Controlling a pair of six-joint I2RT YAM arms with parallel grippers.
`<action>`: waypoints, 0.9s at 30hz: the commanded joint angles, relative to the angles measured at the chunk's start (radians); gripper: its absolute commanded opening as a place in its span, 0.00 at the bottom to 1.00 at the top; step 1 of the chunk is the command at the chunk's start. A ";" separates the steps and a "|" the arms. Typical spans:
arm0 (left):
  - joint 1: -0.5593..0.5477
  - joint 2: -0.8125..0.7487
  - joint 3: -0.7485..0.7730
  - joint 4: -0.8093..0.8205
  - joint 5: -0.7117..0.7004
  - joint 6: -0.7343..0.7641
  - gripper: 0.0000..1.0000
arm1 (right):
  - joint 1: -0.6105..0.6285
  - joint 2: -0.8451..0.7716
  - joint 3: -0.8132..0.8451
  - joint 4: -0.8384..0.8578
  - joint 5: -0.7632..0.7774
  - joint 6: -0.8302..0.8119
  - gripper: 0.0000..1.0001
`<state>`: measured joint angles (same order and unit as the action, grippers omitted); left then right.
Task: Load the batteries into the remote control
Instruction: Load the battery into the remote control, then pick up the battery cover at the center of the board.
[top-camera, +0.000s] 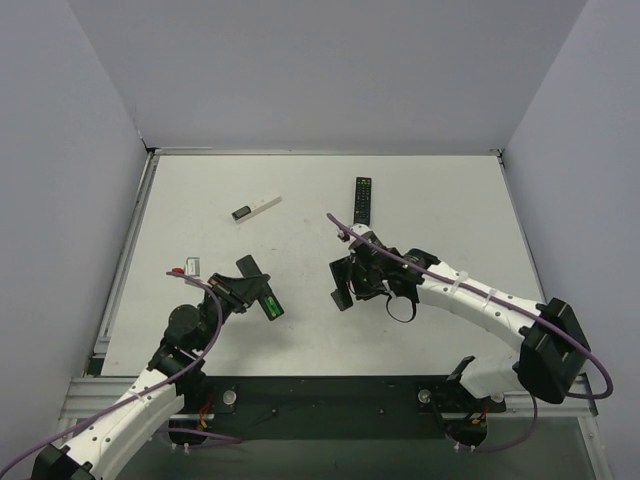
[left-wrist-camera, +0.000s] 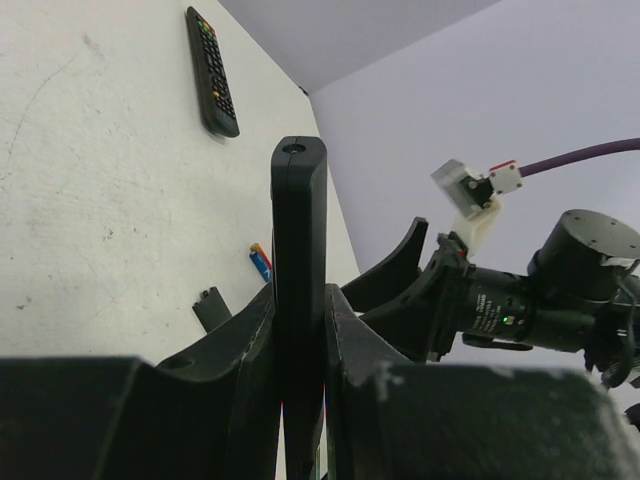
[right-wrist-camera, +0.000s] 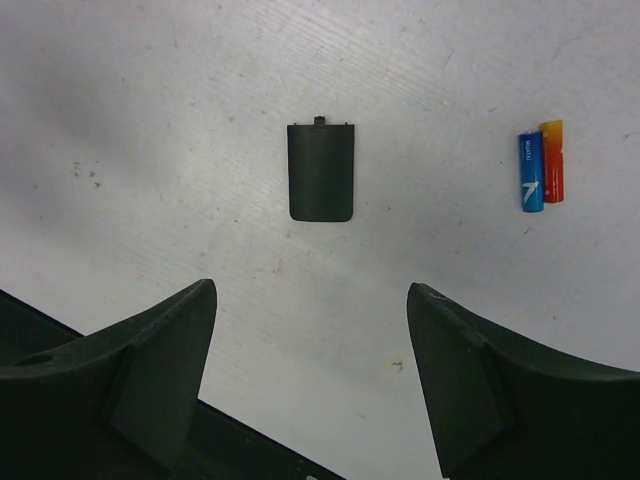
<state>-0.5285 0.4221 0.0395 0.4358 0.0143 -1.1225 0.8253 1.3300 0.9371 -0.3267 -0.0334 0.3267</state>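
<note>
Remote control (left-wrist-camera: 298, 230): slim black bar, clamped on its long sides by L gripper, lifted off the table (top-camera: 430, 190). In the L wrist view it sticks out past the fingers and its rounded end has a small hole.
Remote in top view (top-camera: 250, 267): near-left part of table. Green spot at the bar's lower end, can't tell what it is.
Left gripper (left-wrist-camera: 298, 340): closed tight on the remote, a finger (left-wrist-camera: 250, 345) pressed to each side.
Back cover (right-wrist-camera: 320, 172): off the remote, flat on the table, small tab at its far edge. Sits below R gripper, centred ahead of the gap.
Batteries: blue battery (right-wrist-camera: 530, 172) and orange battery (right-wrist-camera: 551, 162) lie side by side, touching, on the table. They're right of the cover and apart from it.
Right gripper (right-wrist-camera: 310, 300): fingers wide apart, holding nothing, hovering over the table mid-area.
Buttoned remote (top-camera: 362, 200): long, black, coloured keys, far side of table beyond R gripper.
White stick (top-camera: 257, 209): dark end, far-left of centre, well apart from both grippers.
Small red item (top-camera: 180, 270): just left of L gripper, too small to ID.
</note>
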 joint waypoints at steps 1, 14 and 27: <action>0.004 -0.014 -0.078 0.030 -0.060 -0.045 0.00 | 0.011 0.064 0.002 -0.029 0.019 0.074 0.71; 0.007 -0.037 -0.069 -0.052 -0.062 -0.066 0.00 | 0.047 0.342 0.077 0.035 0.012 0.072 0.58; 0.008 -0.036 -0.067 -0.063 -0.050 -0.079 0.00 | 0.040 0.445 0.112 0.028 0.085 0.060 0.52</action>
<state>-0.5278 0.3874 0.0395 0.3397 -0.0406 -1.1954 0.8654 1.7489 1.0279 -0.2733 0.0090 0.3920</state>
